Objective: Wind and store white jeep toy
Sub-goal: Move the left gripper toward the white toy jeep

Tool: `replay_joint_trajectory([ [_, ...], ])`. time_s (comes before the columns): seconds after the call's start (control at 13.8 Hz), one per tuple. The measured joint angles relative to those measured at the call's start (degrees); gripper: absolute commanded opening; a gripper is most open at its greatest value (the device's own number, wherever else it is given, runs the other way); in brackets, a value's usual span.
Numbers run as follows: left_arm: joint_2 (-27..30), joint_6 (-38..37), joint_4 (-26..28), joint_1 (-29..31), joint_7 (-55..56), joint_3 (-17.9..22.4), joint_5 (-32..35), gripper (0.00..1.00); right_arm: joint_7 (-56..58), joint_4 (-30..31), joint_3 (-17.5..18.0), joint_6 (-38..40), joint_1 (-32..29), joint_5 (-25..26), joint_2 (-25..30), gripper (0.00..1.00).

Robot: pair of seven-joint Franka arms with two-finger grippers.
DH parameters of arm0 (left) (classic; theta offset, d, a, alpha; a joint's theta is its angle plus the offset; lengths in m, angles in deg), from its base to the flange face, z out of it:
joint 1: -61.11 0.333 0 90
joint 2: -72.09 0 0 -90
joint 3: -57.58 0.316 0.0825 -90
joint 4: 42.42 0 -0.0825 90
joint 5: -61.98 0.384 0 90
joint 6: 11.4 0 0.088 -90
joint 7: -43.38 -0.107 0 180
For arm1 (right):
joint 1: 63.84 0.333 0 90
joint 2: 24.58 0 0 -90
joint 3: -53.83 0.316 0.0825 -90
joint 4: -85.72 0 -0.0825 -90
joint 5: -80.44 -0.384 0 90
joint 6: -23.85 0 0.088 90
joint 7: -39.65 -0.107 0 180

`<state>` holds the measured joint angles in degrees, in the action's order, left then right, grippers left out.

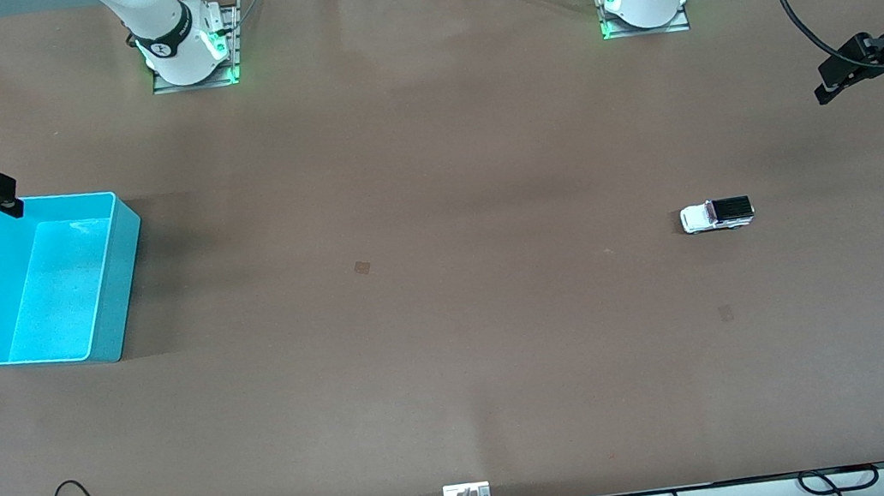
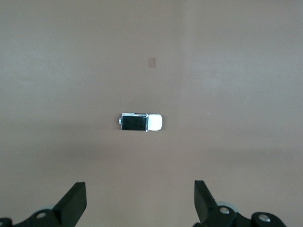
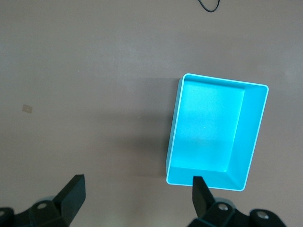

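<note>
We see white jeep toy [image 1: 717, 214] on brown desk [image 1: 456, 350], apart from both grippers: left gripper [image 1: 826, 88], right gripper [image 1: 12, 207] over turquoise bin [image 1: 108, 269] corner, jaws open, empty.

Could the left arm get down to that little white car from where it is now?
Probably yes: the left hand hangs open above the white jeep toy, which stands alone on bare table with nothing between them.

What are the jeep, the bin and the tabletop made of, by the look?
White jeep toy: likely moulded plastic, possibly die-cast; glossy white body, matte black roof panel. Too small to say more.
Turquoise bin: almost certainly plastic; thin uniform walls, rounded corners, soft sheen on the floor inside.
Table: matte brown surface, perhaps laminate or a mat; flat, no grain, only diffuse glare.
</note>
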<state>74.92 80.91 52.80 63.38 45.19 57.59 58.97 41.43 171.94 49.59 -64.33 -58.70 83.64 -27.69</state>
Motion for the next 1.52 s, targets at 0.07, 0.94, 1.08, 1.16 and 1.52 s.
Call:
replay_joint_trajectory([
  [0.07,0.14,-0.04,0.09,0.0,0.0,-0.02,0.0,1.0,0.0,0.0,0.0,0.0,0.0,0.0,0.0,1.0],
  [0.94,1.16,2.57,5.31,-0.05,0.0,-1.83,2.23,1.0,0.01,0.43,-0.01,0.01,0.0,-0.02,-1.8,1.0],
  [1.08,0.51,3.27,7.08,-0.04,0.0,-1.83,2.24,1.0,0.03,0.48,0.02,0.08,0.04,-0.03,-2.55,1.0],
  [1.16,-0.44,3.39,7.5,-0.04,0.0,-1.83,2.25,1.0,0.03,0.54,0.05,0.11,0.06,-0.03,-2.87,1.0],
  [1.52,-6.77,5.17,8.21,-0.38,-0.11,-3.42,2.25,1.0,2.85,0.8,0.12,0.66,0.27,0.36,-4.83,1.0],
])
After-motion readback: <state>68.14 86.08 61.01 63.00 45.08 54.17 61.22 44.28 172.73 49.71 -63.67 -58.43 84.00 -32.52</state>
